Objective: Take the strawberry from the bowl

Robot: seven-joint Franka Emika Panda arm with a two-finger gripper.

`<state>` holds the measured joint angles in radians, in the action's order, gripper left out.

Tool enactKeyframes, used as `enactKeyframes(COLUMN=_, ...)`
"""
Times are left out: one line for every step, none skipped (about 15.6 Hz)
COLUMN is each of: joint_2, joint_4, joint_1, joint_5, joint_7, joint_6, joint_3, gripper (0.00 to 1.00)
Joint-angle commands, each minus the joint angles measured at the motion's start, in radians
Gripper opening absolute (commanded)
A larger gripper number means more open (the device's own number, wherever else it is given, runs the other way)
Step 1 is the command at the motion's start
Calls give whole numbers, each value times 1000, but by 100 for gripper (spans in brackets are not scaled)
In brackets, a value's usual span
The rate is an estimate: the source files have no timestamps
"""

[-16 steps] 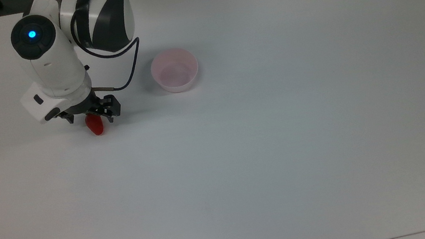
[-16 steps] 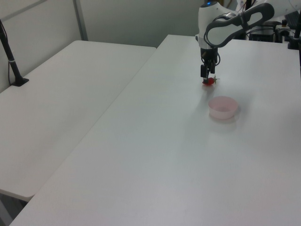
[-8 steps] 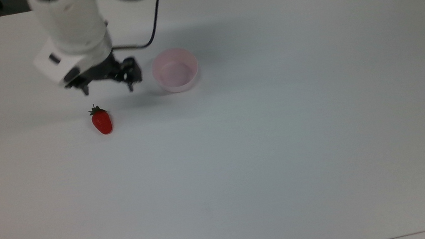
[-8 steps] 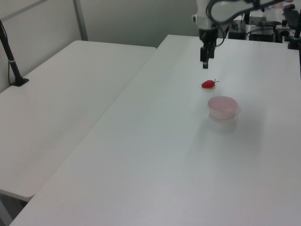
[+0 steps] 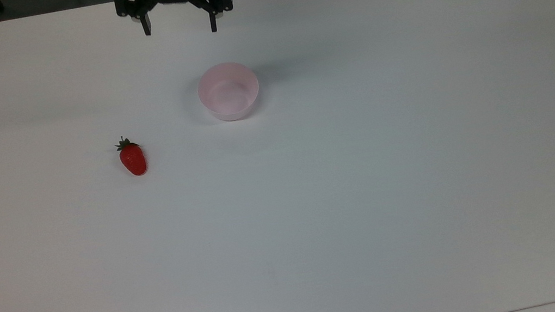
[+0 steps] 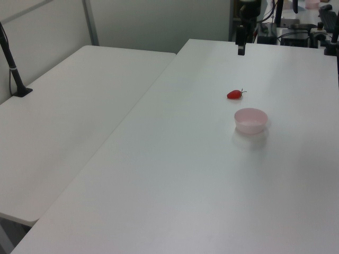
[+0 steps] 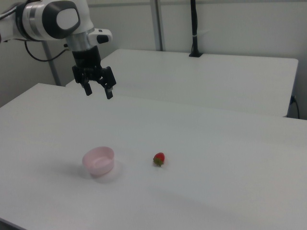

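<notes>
My end effector (image 5: 179,27) hangs high over the counter (image 5: 367,164), fingers spread wide, nothing between them. In the top view it sits at the top edge, above the bowl (image 5: 229,91). In the right view my end effector (image 7: 99,91) is up in the air, well above and behind the bowl (image 7: 99,161), fingers pointing down. In the left view my end effector (image 6: 241,48) shows at the far end of the counter (image 6: 185,174), seen edge-on.

Strawberry (image 5: 133,157) lies on its side on the bare counter, out of the bowl, well apart from it toward the top view's left and a bit lower. Green cap points to the top view's upper left, red tip to the lower right. In the left view the strawberry (image 6: 234,94) is just behind the bowl (image 6: 250,120), stem to the left view's right. In the right view the strawberry (image 7: 159,158) lies to the bowl's right, near it but not touching.

Bowl stands upright, pale pink, nothing in it.

A second white table (image 6: 69,121) stands alongside on the left view's left, with a black post (image 6: 11,66) on it.
</notes>
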<state>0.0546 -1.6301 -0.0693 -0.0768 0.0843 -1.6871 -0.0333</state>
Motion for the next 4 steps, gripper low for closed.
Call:
enactKeyframes(joint_2=-24, joint_4=-30, joint_1=0, joint_5=3, joint_7=49, joint_6=17, joint_3=-17, gripper=100)
enactKeyframes(joint_2=-24, joint_4=-27, joint_1=3, joint_5=5, joint_7=45, joint_6=17, joint_3=-19, gripper=100)
enactKeyframes(joint_2=-24, joint_4=-25, joint_1=5, joint_5=5, joint_7=45, joint_6=17, joint_3=-22, gripper=100)
enactKeyframes(joint_2=-30, joint_4=-27, joint_1=6, joint_5=5, joint_7=43, joint_6=20, joint_3=-22, gripper=100)
